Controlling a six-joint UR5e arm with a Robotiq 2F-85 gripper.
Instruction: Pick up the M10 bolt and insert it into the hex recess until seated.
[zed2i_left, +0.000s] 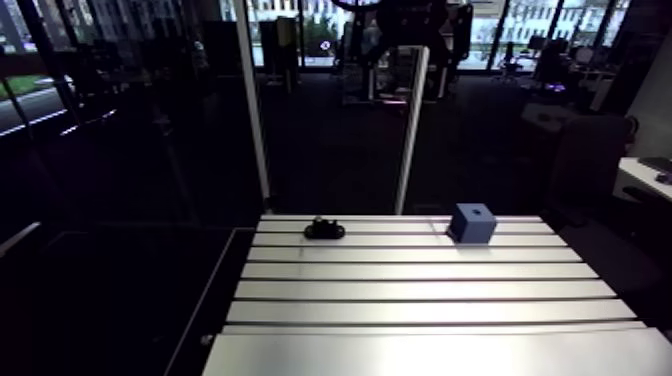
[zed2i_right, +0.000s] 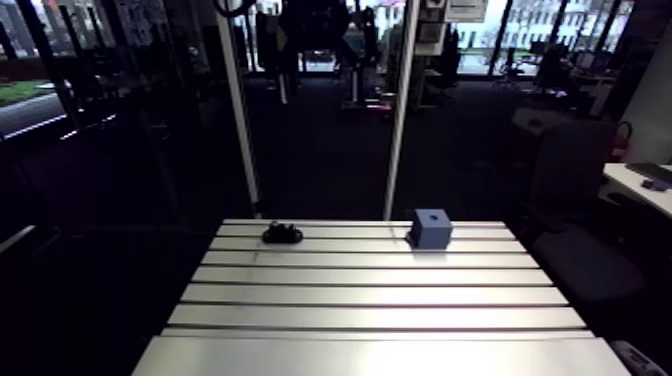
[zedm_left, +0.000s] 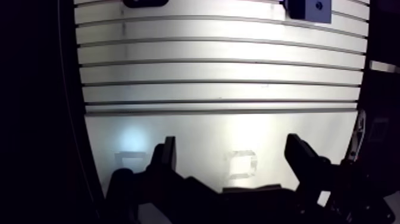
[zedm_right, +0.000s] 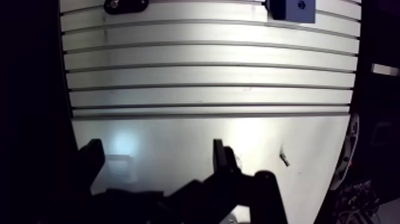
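We see the slotted aluminium table (zed2i_left: 420, 290) filling the lower part of the arm view, its grooves running across. In the wrist view our gripper (zedm_left: 233, 156) hangs over the smooth near strip of the table, its two dark fingers (zedm_left: 169, 156) spread wide with only bare metal between them, so it holds nothing. A blue block (zed2i_left: 472, 223) stands upright on the far rows, well ahead of the gripper, with a dark hole (zed2i_right: 433, 214) in its top face, too small for us to read its shape. A low dark piece with rounded ends lies on the same far rows, well apart from the block.
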